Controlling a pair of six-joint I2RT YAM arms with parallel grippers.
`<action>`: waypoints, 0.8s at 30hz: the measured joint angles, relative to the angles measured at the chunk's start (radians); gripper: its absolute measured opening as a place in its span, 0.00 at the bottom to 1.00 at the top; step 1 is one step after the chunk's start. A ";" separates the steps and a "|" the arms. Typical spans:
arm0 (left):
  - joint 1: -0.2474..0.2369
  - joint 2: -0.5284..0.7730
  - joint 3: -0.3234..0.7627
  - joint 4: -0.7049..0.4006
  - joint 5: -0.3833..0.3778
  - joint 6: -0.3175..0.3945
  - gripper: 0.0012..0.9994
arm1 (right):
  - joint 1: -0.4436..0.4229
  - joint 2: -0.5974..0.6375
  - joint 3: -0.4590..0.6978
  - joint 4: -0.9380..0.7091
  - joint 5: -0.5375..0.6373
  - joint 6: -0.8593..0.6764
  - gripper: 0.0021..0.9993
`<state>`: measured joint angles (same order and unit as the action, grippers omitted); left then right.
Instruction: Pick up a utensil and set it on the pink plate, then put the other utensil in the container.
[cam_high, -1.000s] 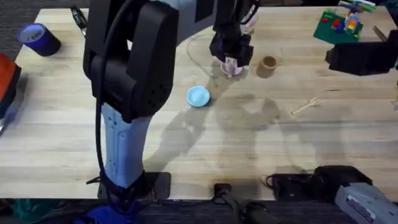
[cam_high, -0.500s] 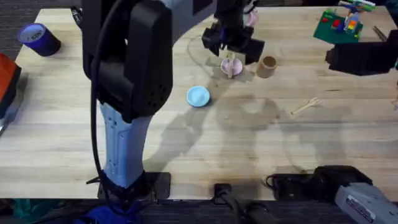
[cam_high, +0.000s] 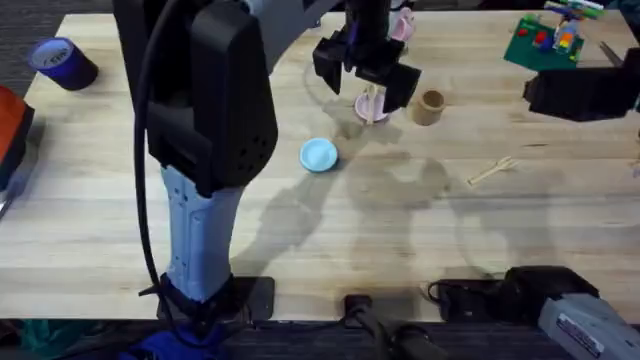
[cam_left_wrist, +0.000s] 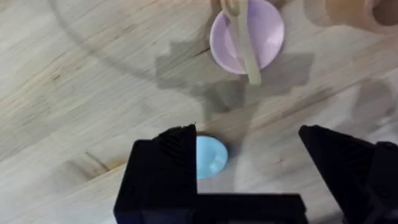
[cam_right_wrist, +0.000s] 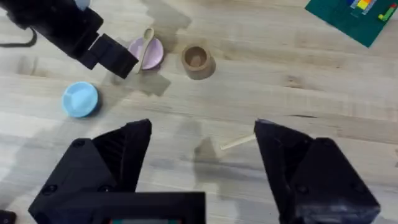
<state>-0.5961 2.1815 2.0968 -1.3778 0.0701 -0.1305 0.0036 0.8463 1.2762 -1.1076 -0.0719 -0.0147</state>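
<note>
The pale wooden spoon-like utensil (cam_left_wrist: 244, 38) lies across the pink plate (cam_left_wrist: 267, 31), its handle sticking out over the rim. My left gripper (cam_left_wrist: 249, 165) hangs open above the table near that plate (cam_high: 372, 105), holding nothing. To the right of the plate stands the tan container (cam_high: 430, 105), also in the right wrist view as container (cam_right_wrist: 196, 60). The wooden fork (cam_high: 492, 171) lies on the table further right. My right gripper (cam_right_wrist: 202, 155) is open high above the fork (cam_right_wrist: 237, 142), and appears dark at the overhead's right edge as right gripper (cam_high: 575, 95).
A light-blue plate (cam_high: 319, 155) sits in front of and to the left of the pink plate. A purple tape roll (cam_high: 62, 62) lies at the far left. A green brick board (cam_high: 545, 42) is at the far right. A pink mug (cam_high: 403, 25) stands behind the left gripper.
The left gripper opened over the pink plate, leaving the spoon-like utensil lying on it, and has lifted away. The right arm has not moved.
</note>
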 joint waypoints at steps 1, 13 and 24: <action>0.000 -0.001 0.000 -0.008 -0.007 0.001 1.00 | 0.000 0.000 0.000 0.000 0.000 0.000 1.00; 0.000 -0.210 0.000 -0.096 -0.026 0.004 1.00 | 0.000 0.000 0.000 0.000 0.000 0.000 1.00; -0.001 -0.369 0.000 -0.162 -0.062 0.004 1.00 | 0.000 0.000 0.000 0.000 0.000 0.000 1.00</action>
<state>-0.5972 1.8130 2.0972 -1.5395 0.0079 -0.1261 0.0036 0.8463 1.2762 -1.1076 -0.0719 -0.0147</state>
